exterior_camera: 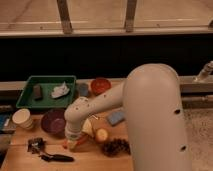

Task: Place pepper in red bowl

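The pincer (73,145) is low over the desk (25,156), jaws closed around the pepper (83,141), red poking out either side. The red bowl (101,85) sits well beyond it, off right.

We log on the wooden table (20,156): gripper (73,145) low at front ctr, fingers closed on pepper (81,142). Red bowl (100,85) at back, well apart. Also purple bowl (53,122), green tray (47,78), apple (102,135), dark grapes (116,147), white cup (22,119).
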Controlling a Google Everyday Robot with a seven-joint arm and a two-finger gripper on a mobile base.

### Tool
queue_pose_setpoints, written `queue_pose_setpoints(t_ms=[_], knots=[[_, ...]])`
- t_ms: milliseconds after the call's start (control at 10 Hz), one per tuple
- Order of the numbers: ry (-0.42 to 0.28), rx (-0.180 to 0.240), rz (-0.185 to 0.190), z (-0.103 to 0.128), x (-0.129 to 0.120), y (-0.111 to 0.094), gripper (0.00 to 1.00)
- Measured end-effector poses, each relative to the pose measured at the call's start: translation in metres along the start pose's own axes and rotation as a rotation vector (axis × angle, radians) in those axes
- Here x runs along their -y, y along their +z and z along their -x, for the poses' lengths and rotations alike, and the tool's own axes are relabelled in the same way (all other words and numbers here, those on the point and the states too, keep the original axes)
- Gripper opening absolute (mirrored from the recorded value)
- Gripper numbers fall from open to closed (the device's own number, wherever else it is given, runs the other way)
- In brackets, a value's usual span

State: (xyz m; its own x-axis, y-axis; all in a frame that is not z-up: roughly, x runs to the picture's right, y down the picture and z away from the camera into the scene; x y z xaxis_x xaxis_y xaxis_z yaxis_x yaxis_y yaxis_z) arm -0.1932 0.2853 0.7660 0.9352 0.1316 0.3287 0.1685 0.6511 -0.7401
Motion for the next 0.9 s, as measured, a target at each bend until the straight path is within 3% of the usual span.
queue_pose_setpoints(t_ms=[300, 600, 800, 900], knots=[[0.018, 0.03, -0.023, -0.005, 0.006, -0.013, 0.0], [0.031, 0.124, -0.073, -0.011, 0.011, -0.041, 0.0], [0.009, 0.232, -0.113, -0.009, 0.015, -0.07, 0.0], [-0.002, 0.342, -0.148, -0.013, 0.022, -0.097, 0.0]])
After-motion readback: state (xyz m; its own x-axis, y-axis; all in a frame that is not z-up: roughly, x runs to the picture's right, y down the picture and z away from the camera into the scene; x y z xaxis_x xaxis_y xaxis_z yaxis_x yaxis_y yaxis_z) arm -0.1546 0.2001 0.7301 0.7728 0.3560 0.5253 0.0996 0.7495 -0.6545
